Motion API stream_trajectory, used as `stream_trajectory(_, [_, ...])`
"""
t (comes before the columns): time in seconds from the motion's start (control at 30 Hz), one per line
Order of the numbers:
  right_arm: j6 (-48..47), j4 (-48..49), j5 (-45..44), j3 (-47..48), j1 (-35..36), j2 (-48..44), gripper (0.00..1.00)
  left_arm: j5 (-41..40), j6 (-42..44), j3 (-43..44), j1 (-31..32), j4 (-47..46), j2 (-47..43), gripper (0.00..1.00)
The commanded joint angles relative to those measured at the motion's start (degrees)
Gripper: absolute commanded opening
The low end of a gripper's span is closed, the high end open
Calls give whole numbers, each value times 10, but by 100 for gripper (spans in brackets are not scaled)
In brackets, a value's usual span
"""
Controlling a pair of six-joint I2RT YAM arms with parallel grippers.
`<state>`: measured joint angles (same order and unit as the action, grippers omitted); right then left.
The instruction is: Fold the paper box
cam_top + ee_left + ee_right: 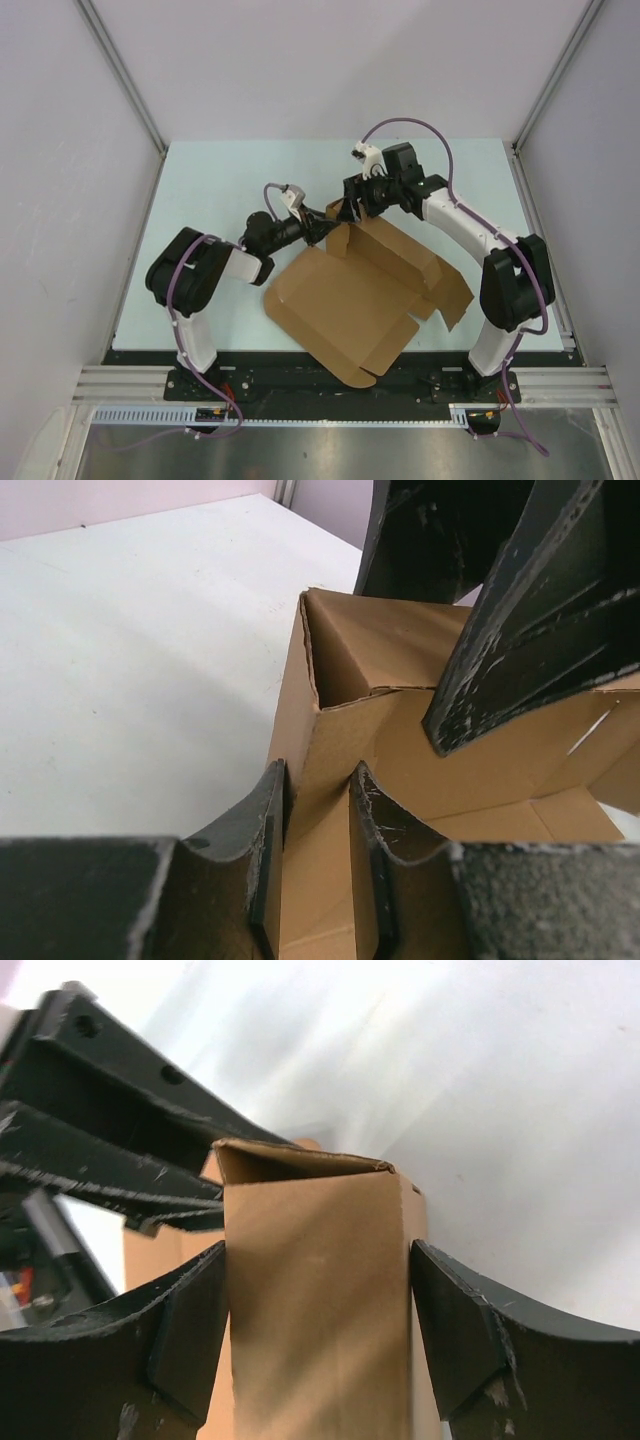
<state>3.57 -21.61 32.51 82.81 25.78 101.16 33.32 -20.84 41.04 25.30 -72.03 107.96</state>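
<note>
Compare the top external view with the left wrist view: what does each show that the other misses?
Only top external: the whole paper box, mostly flat with its far corner raised. Only left wrist: how the left gripper pinches an upright wall, beside a tucked corner flap. Both: the right gripper at that same corner.

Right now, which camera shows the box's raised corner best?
The left wrist view: the raised corner of the paper box fills it, fold and cut edges visible. The right wrist shows one panel between the right fingers; the top view shows it small and partly hidden.
</note>
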Motion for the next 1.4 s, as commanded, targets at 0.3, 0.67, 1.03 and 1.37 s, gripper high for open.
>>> stream_trajectory(0.3, [-52, -86, -389, 6, 146, -114, 78, -207, 120, -42, 44, 29, -87, 5])
stream_trajectory(0.67, [-81, -88, -497, 10, 188, -136, 82, -261, 172, -21, 70, 92, -94, 5])
stream_trajectory(1.03, [-149, -32, -621, -12, 227, -142, 78, -252, 182, -17, 75, 90, -93, 6])
stream_trajectory(1.37, [-232, 25, -727, -48, 269, -87, 67, -251, 188, -22, 74, 90, -96, 6])
